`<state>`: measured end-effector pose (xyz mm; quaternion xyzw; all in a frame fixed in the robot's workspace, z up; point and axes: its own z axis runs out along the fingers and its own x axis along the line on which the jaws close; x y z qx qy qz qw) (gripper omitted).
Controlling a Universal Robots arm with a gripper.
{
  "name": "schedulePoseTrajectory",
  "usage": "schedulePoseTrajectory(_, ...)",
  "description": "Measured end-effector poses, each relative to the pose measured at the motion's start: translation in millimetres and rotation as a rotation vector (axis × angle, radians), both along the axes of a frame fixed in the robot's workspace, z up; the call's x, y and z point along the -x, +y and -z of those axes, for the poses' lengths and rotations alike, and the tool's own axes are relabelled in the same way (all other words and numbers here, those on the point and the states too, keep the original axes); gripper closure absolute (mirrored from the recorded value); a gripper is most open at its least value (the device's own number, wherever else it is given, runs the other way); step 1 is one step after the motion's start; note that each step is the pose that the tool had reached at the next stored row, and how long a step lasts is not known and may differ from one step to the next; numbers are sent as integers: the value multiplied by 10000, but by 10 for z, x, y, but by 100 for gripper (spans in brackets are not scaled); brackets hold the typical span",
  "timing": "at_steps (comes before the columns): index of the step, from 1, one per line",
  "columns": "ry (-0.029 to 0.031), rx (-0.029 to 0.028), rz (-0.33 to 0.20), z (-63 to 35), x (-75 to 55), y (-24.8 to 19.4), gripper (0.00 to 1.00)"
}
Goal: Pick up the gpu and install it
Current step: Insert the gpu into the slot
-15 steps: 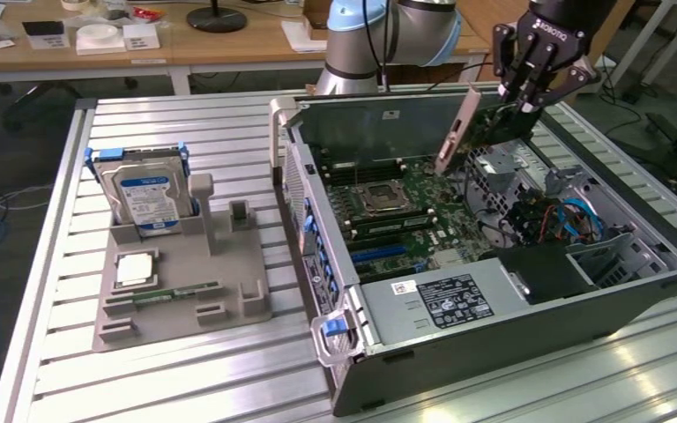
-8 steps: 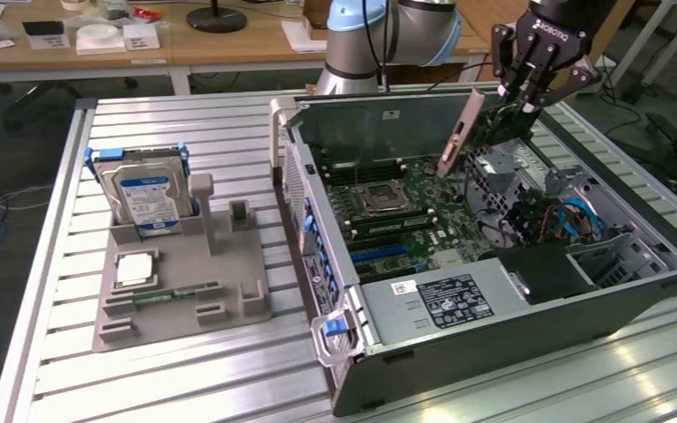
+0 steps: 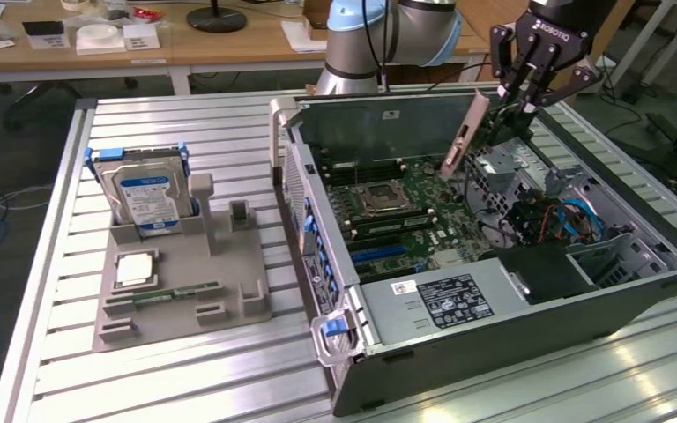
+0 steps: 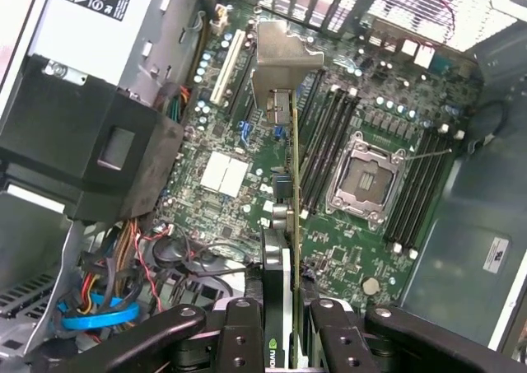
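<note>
One open dark grey tower case (image 3: pixel 527 339) lies on its side on the slatted aluminium table (image 3: pixel 174 123), holding a green motherboard (image 3: pixel 368 225), a silver empty processor socket (image 3: pixel 383 198) and a grey power supply box (image 3: pixel 444 300). Over it the black gripper (image 3: pixel 506 115) is clamped narrowly on the thin pinkish-brown gpu card (image 3: pixel 465 132), which hangs tilted above the board, clear of the case walls. At the exterior view's left, a grey tray (image 3: pixel 239 295) carries an upright silver hard drive with blue label (image 3: pixel 145 198) and a green RAM stick (image 3: pixel 180 292)
</note>
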<state>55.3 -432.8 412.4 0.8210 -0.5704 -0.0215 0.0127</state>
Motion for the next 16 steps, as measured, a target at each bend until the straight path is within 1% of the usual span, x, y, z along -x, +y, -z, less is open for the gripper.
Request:
schedulePoseTrajectory(4, 0, -1, -265, 0, 0, 0, 74)
schedulePoseTrajectory(16, 0, 0, -244, 0, 0, 0, 74)
